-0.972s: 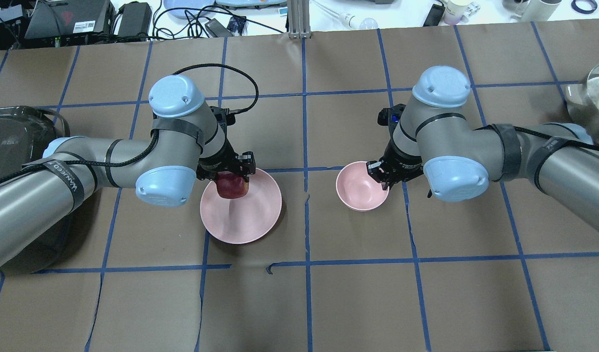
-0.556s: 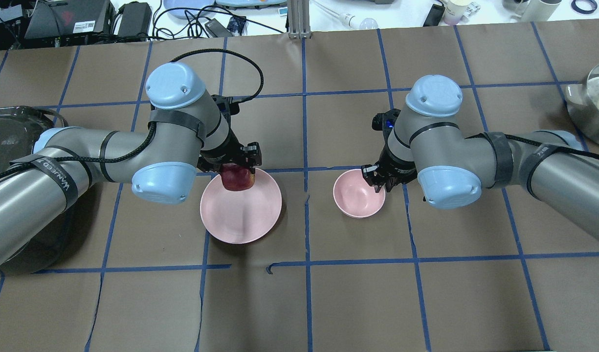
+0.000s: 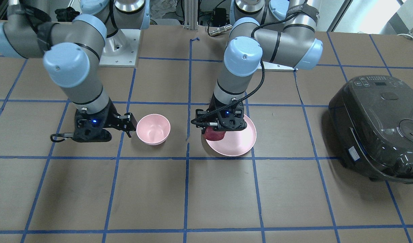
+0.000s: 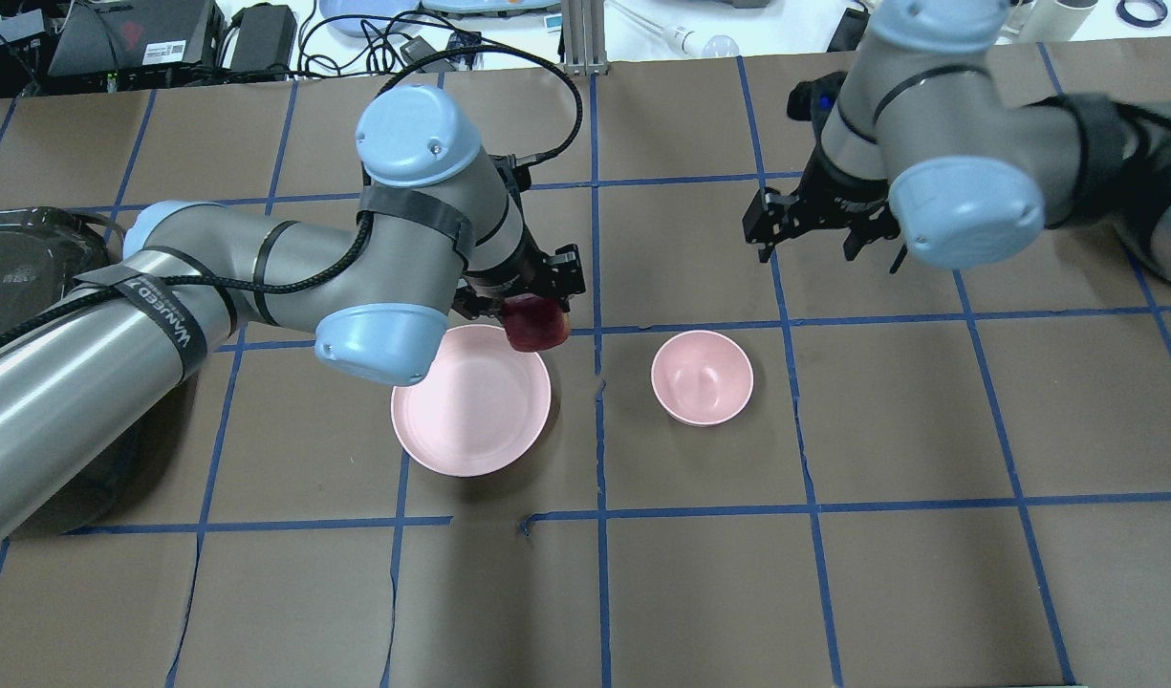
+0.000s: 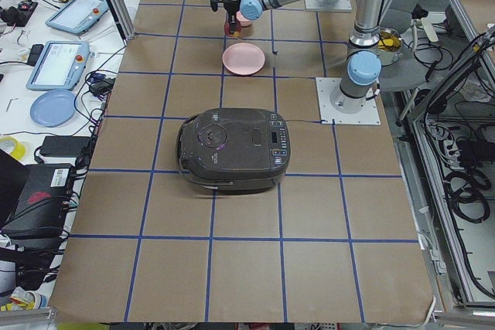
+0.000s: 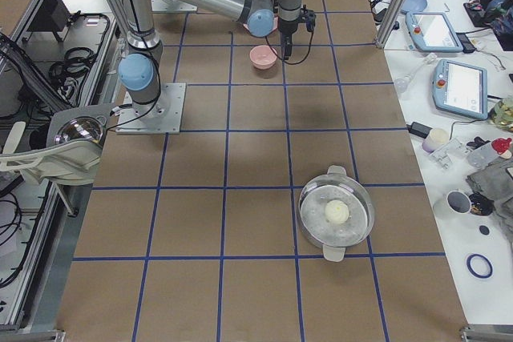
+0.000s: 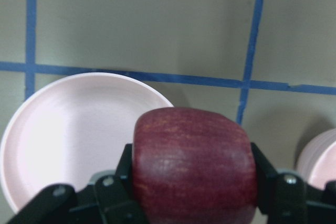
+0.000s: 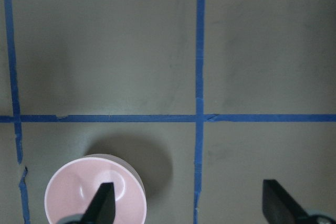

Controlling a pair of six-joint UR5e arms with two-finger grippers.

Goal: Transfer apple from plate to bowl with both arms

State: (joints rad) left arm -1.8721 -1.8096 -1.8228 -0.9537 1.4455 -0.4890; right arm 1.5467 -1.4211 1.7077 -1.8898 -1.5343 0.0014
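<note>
My left gripper [image 4: 530, 308] is shut on the dark red apple [image 4: 539, 327] and holds it in the air over the far right rim of the pale pink plate [image 4: 470, 411]. The left wrist view shows the apple [image 7: 194, 166] clamped between both fingers, with the plate [image 7: 63, 135] below left. The small pink bowl [image 4: 702, 376] stands empty to the plate's right. My right gripper [image 4: 800, 227] is open and empty, raised beyond the bowl. Its wrist view shows the bowl [image 8: 94, 195] far below. The front view shows this gripper [image 3: 127, 123] raised beside the bowl [image 3: 153, 129].
A dark rice cooker [image 3: 375, 125] stands at the table's left end, beside my left arm. A lidded metal pot [image 6: 337, 214] sits at the far right end. Blue tape lines grid the brown table. Cables and devices lie past the far edge.
My left gripper has lifted the apple off the plate and carried it up and toward the bowl's side. My right gripper has left the bowl's rim and risen away beyond it.
</note>
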